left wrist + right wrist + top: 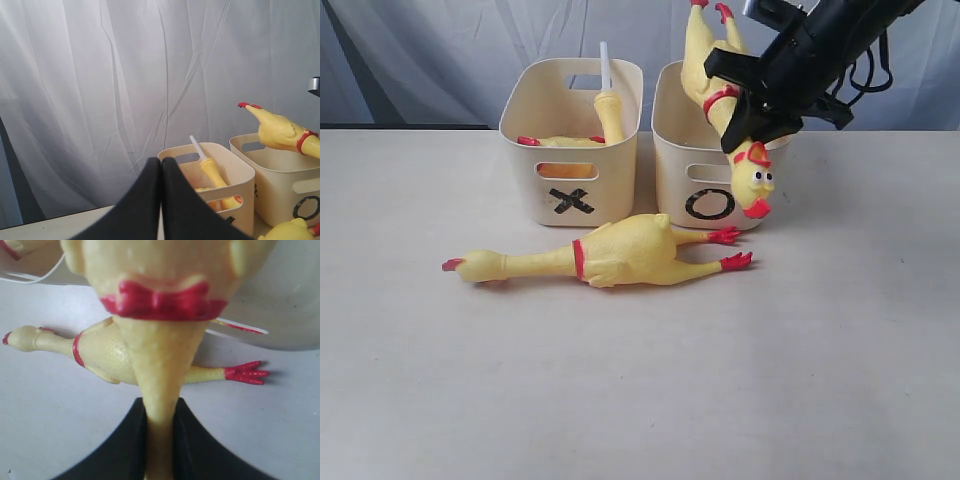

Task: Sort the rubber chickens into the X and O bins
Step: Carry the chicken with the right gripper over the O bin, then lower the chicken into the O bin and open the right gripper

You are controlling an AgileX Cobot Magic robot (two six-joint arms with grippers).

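We list: right hand [160, 412] clamping one rubber chicken [700, 65] by its neck near the O bin [672, 175]; left hand [161, 167] closed, empty.

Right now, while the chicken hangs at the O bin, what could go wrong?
The right claw pinches the hanging chicken only at its thin neck, so it may slip or swing. Its head seems to hang outside the front wall of the O bin; released here, it might tip onto the table, near the chicken lying there.
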